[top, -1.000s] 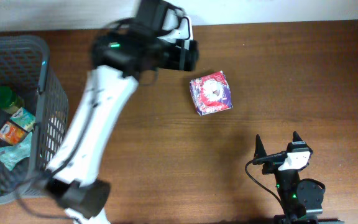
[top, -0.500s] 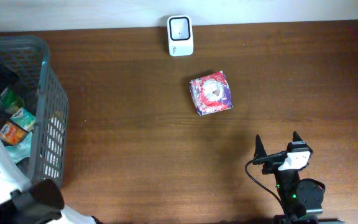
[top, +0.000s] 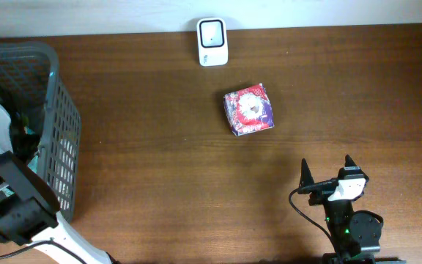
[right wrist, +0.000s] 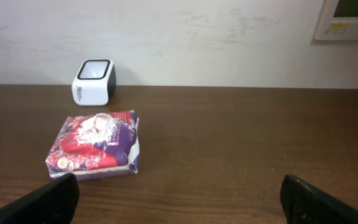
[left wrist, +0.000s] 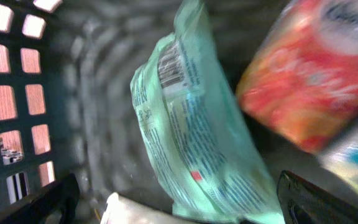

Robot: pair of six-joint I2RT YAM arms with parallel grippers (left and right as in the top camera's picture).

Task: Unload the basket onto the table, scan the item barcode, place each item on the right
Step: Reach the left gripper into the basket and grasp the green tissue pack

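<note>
Dark wooden table (top: 160,147) — behind it a scuffed white wall (right wrist: 229,37) with a panel (right wrist: 350,18).

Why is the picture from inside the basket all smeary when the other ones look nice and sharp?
Left wrist view: the green packet and the red-orange box sit very close to the lens and look smeared and soft, and the basket wall is dim. Right wrist view: bright and even, with the purple-red pack and white scanner crisp. Overhead view: sharp too.
</note>
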